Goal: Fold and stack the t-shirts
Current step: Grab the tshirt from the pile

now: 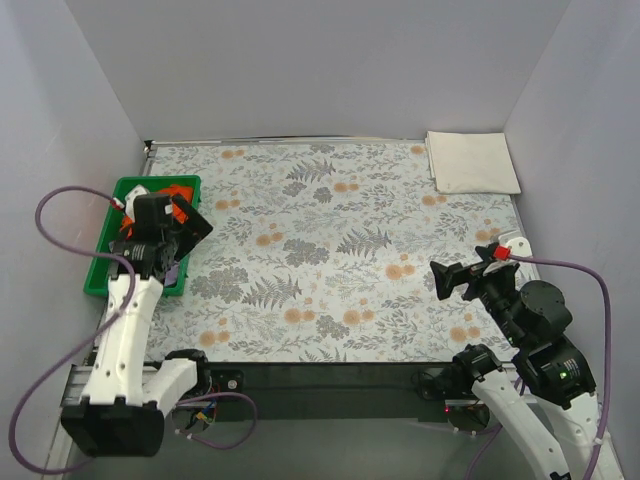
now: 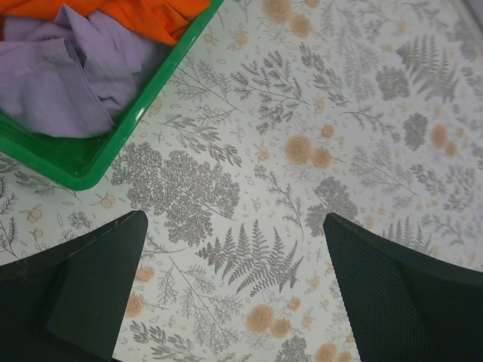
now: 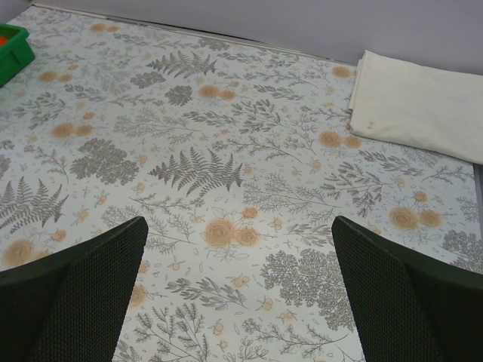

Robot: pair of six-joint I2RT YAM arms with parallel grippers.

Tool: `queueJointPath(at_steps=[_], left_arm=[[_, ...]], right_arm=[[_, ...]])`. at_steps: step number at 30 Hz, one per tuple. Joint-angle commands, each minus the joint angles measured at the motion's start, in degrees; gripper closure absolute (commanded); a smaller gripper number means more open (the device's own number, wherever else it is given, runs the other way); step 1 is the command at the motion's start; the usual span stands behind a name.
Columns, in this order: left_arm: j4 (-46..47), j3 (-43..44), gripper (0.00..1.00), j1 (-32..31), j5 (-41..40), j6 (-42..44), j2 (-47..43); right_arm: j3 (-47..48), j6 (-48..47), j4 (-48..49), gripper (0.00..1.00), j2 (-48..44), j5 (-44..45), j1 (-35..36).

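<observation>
The bright orange t-shirt (image 2: 143, 13) and the pale lilac t-shirt (image 2: 64, 72) lie crumpled together in the green tray (image 2: 147, 102) at the table's left edge. In the top view the orange shirt (image 1: 181, 191) shows at the tray's far end. The cream-white t-shirt (image 1: 472, 162) lies folded flat at the back right corner and also shows in the right wrist view (image 3: 423, 105). My left gripper (image 1: 190, 240) is open and empty, above the tray's right rim. My right gripper (image 1: 441, 282) is open and empty, above the table's front right.
A floral-patterned cloth (image 1: 330, 250) covers the table. Grey walls close in the left, back and right sides. The green tray (image 1: 103, 268) sits tight against the left wall. A corner of it shows in the right wrist view (image 3: 10, 47).
</observation>
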Motion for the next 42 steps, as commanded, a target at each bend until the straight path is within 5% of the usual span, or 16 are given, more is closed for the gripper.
queueJointPath(at_steps=[1,4,11,22,25,26,27,31,42], left_arm=[[5.5,3.9,0.02,0.3,-6.2,1.8,10.6],[8.1,9.0,0.02,0.4,-11.3,3.7,21.0],[13.4,18.9,0.02,11.5,-13.8,8.0,37.0],[21.8,21.4,0.08,19.0,-13.4,9.7,55.7],[22.4,21.9,0.28,19.0,-12.6,10.5,58.2],[22.7,21.8,0.39,19.0,-12.8,10.7,58.2],[23.2,21.9,0.64,19.1,-13.0,11.0,58.1],[25.2,22.1,0.95,18.6,-14.9,12.5,54.5],[29.3,22.4,0.96,12.6,-19.0,16.7,40.2]], right_arm=[[-0.2,-0.7,1.2,0.02,0.1,-4.4,0.7],[-0.3,-0.9,1.1,0.02,1.1,-4.4,0.7],[1.3,-1.2,0.2,0.02,8.3,-8.1,0.7],[4.9,-1.2,-0.1,0.02,22.5,-11.5,0.7],[5.3,-0.4,0.1,0.02,25.0,-12.0,0.7],[5.6,-0.2,0.2,0.02,25.7,-12.0,0.7],[5.8,0.3,0.2,0.02,26.1,-12.0,0.7],[6.4,1.4,0.6,0.02,28.7,-11.3,0.7],[11.6,2.3,2.3,0.02,33.8,-10.0,0.7]])
